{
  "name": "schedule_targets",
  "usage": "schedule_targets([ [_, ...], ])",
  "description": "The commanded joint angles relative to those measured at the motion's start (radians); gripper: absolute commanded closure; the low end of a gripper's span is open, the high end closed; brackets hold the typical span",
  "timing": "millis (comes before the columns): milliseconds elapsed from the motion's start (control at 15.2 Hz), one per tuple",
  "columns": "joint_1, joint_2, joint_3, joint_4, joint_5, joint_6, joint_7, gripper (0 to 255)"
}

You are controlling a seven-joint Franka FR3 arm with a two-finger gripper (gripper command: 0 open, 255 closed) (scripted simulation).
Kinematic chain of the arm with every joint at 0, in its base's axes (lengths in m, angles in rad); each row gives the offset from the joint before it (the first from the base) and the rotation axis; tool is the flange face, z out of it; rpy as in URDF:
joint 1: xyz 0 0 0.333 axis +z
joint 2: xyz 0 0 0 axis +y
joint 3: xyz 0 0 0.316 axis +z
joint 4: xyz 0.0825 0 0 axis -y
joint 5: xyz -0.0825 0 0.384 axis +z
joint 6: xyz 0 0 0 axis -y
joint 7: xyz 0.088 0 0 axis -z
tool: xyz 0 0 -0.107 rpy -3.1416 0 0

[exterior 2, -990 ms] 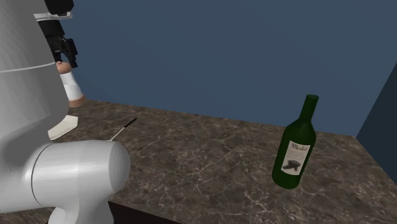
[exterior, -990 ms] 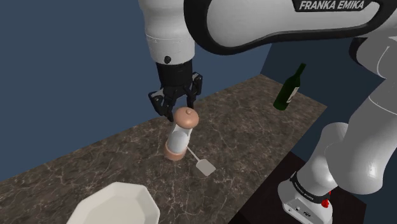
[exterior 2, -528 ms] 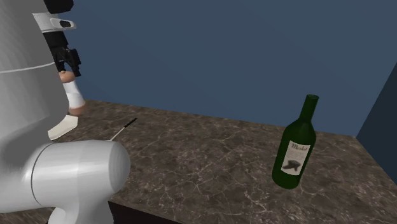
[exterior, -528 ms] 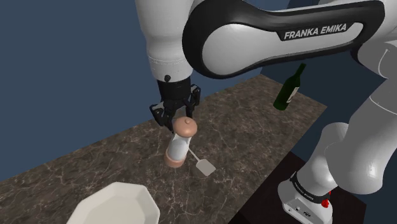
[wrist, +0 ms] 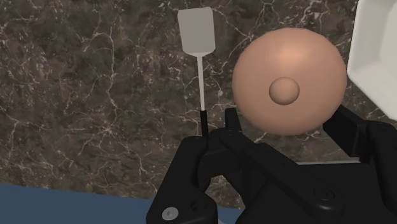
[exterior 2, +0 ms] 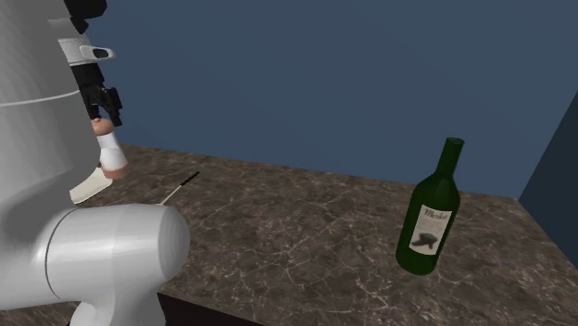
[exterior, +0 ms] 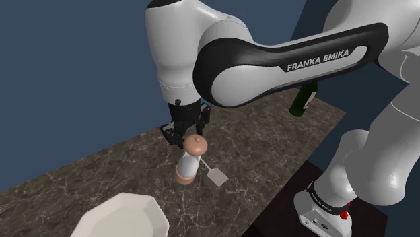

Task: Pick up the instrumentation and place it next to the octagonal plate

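Toward the back edge of the dark marbled counter (exterior: 269,138), by the blue wall, the task's instrument is held in the gripper: a mill (exterior: 188,160) with a white body, a tan base and a round tan knob. The likeliest failure from here is a tip-over. The mill is tall and narrow, so if it is set down tilted, it could topple onto the spatula (exterior: 215,176) lying nearby. The knob also looks round and smooth, so a pinch on it alone might squeeze it out, or let the body swing on the way to the octagonal plate (exterior: 124,217) at the counter's end in the shoulder view's lower left. The gripper (exterior: 186,132) hangs right over the mill, its fingers holding it just under the knob.
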State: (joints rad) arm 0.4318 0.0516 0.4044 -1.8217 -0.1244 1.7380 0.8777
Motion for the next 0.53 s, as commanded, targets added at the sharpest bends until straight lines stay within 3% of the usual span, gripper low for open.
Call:
schedule_targets([
  [0, 0.000, 0.004, 0.000, -0.023, -0.002, 0.027, 0.004, 255],
  [462, 0.001, 0.024, -0.001, -0.094, -0.013, 0.116, 0.019, 255],
])
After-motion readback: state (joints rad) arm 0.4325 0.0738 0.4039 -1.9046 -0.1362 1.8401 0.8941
